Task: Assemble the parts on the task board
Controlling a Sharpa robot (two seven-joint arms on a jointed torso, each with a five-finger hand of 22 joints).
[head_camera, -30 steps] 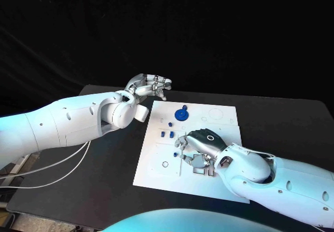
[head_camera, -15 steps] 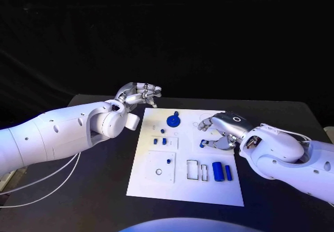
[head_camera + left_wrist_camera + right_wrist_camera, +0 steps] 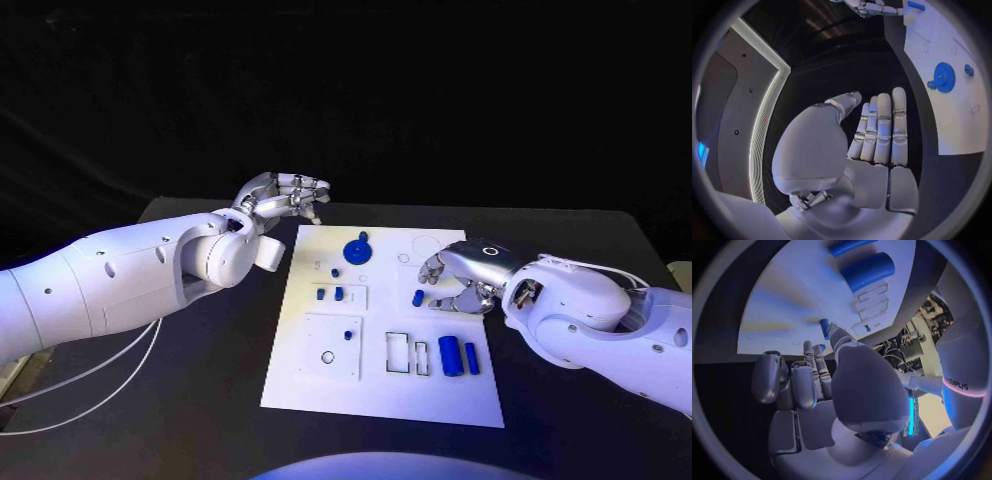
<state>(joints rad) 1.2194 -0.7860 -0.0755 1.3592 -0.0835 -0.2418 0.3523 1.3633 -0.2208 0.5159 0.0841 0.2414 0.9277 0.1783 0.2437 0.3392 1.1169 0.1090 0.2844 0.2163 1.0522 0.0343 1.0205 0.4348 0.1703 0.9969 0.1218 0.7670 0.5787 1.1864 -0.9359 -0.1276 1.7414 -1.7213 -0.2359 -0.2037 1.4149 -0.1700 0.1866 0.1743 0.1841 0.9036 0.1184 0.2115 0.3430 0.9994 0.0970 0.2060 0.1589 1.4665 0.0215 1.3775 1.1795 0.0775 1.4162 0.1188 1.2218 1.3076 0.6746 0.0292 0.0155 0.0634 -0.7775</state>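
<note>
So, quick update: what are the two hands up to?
Right hand reaching for small blue part on task board. Left hand empty, off board. Nothing in the way.

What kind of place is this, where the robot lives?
Probably a robot lab or test room. A white task board with small blue parts lies on a black table, dark all round, and tangled cables and equipment show behind the right hand.
</note>
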